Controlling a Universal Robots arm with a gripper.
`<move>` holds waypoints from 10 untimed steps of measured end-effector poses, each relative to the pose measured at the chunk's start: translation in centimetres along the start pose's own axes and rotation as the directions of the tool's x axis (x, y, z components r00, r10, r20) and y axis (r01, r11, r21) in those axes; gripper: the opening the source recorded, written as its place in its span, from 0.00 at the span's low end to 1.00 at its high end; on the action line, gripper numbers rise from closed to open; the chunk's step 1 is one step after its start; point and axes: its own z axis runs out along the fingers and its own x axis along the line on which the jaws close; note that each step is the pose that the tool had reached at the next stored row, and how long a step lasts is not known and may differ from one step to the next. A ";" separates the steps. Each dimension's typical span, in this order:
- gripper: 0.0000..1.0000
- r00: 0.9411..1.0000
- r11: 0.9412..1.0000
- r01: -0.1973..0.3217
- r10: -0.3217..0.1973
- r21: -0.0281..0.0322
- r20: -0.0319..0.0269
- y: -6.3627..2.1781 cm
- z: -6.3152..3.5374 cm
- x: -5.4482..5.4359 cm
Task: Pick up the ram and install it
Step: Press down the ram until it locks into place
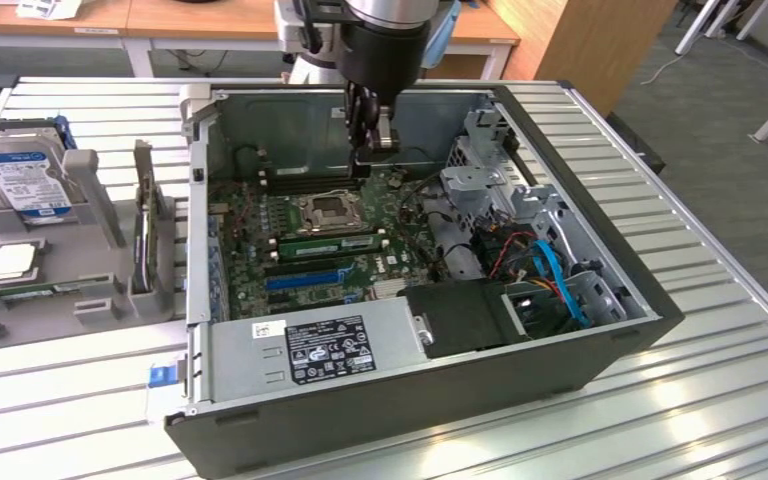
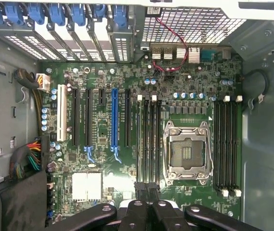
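In the exterior view a long, thin green stick, the ram (image 1: 331, 243), lies along a memory slot on the near side of the CPU socket (image 1: 324, 210), inside the open computer case. My gripper (image 1: 375, 150) hangs above the far part of the motherboard, apart from the ram, its fingers pointing down and pressed together. In the wrist view the gripper (image 2: 148, 190) is shut with nothing visible between its fingers. It sits over one end of the black memory slots (image 2: 149, 139) beside the CPU socket (image 2: 187, 154).
The case walls (image 1: 204, 200) ring the motherboard, with a power supply (image 1: 317, 350) at the near side and drive cages and cables (image 1: 531, 260) on the exterior view's right. A grey holder (image 1: 91, 250) outside the case carries a blue-labelled hard drive (image 1: 17, 175) and a thin upright board (image 1: 147, 225).
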 end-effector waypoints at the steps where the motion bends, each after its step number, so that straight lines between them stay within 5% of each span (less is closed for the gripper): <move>1: 0.10 1.000 1.000 0.000 0.000 0.000 0.000 -0.04 0.00 0.0; 10: 0.10 1.000 1.000 0.000 0.000 0.000 0.000 -0.55 -0.01 0.0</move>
